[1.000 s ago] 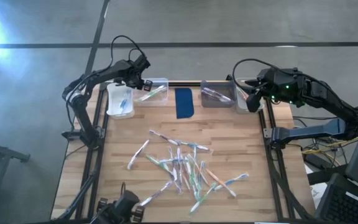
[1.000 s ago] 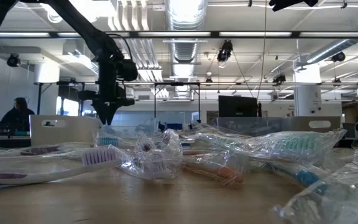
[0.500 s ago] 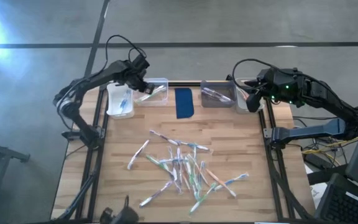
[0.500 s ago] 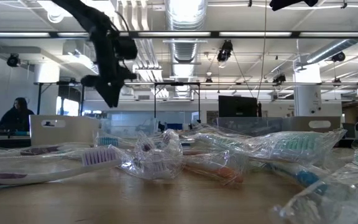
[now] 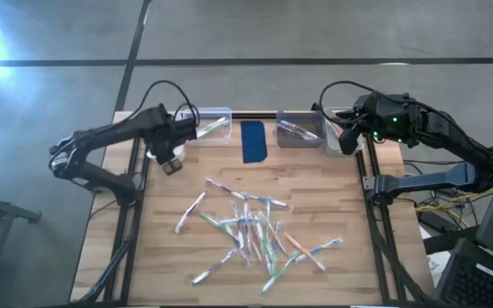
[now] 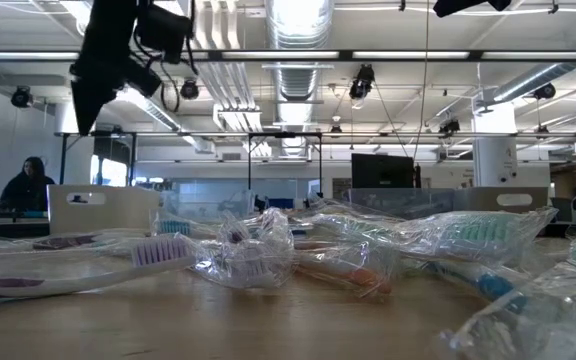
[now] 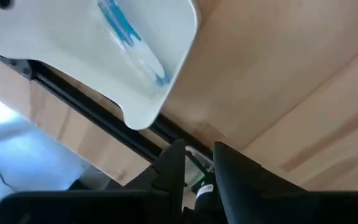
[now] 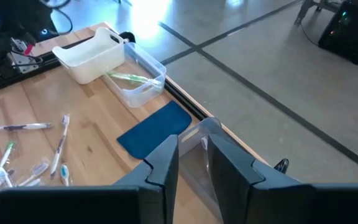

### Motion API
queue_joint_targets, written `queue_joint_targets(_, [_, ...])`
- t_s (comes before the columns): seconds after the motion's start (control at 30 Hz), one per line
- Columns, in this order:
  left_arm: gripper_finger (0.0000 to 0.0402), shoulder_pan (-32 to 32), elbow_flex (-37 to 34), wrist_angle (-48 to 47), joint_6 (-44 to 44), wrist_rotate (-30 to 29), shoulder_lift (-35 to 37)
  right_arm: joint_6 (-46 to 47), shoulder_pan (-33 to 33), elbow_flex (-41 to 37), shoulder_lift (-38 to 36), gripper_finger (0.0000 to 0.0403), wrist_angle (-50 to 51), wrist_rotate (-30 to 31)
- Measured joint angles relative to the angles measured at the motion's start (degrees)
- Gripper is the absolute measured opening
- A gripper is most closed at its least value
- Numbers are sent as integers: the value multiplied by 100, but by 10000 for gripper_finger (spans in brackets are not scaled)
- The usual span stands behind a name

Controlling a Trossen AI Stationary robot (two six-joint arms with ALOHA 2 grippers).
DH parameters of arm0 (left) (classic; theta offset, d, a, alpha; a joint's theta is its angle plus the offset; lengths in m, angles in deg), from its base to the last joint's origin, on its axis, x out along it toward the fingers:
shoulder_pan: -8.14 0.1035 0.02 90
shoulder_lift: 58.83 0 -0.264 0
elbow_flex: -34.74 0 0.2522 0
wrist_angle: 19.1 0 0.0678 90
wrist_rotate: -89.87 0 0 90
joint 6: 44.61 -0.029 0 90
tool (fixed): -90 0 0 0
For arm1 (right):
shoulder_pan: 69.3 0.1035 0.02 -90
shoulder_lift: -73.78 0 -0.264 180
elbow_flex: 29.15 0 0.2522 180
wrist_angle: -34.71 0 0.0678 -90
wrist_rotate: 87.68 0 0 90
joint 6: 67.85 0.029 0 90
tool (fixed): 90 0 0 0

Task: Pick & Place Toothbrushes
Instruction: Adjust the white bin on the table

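Several toothbrushes (image 5: 255, 231), many in clear wrappers (image 6: 268, 250), lie in a loose heap on the middle of the wooden table. One blue toothbrush (image 7: 129, 37) lies in the white bin (image 7: 73, 56). A green one (image 8: 129, 78) lies in the clear bin (image 8: 138, 81). My left gripper (image 5: 171, 162) (image 7: 197, 152) hangs over the table's far left part, just near of the white bin. It points down, open by a narrow gap, with nothing between its fingers. My right gripper (image 5: 347, 139) (image 8: 193, 146) stays high over the bins at the far right, narrowly open and empty.
Along the far edge stand the white bin, the clear bin (image 5: 212, 127), a dark blue pad (image 5: 254, 141), a grey bin (image 5: 299, 133) and one more clear bin (image 5: 339, 128). Black rails (image 5: 135, 205) run along the table's left and right sides. Bare wood lies near the front edge.
My left gripper has swung away from above the clear bin toward the table's near and left side. It has risen and rolled about its own axis, and now hangs beside the white bin. The toothbrushes have not moved.
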Motion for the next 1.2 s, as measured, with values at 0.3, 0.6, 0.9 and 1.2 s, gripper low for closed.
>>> queue_joint_targets(0.3, [90,61,-1453,539,-526,87,-16,5,2,0,-2,112,-2,0])
queue_joint_targets(0.6, [90,199,-2116,1302,-514,-675,-118,25,4,0,-2,132,-4,0])
queue_joint_targets(0.9, [90,657,-2216,1618,-516,-1135,-464,69,4,0,-2,146,0,-2])
queue_joint_targets(1.2, [90,1003,-2191,1871,-570,-1236,-589,68,4,0,-2,147,9,-3])
